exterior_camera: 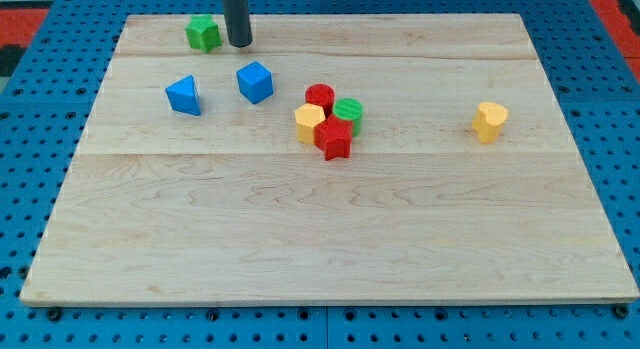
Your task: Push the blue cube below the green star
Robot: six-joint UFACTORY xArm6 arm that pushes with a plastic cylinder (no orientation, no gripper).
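The blue cube (pixel 255 82) sits on the far left part of the wooden board (pixel 330 239), a little nearer than my tip (pixel 240 44) and slightly to its right, with a clear gap between them. My tip rests near the far edge of the board, just beside the green star (pixel 203 33), which lies to its left; whether the two touch cannot be told. The arm ends in a plain dark rod with no fingers, so nothing opens or closes and it holds nothing. Left of the blue cube, apart from it, stands a second blue block (pixel 184 94), wedge-like in shape. Right of the cube, toward the middle of the board, four blocks crowd together: a red cylinder (pixel 320 96) on the far side, a green cylinder (pixel 349 113) just to its right, a yellow block (pixel 309 121) on the left, and a red star (pixel 334 138) on the near side, all touching or very nearly so. Well off to the right, alone, is another yellow block (pixel 490 121).
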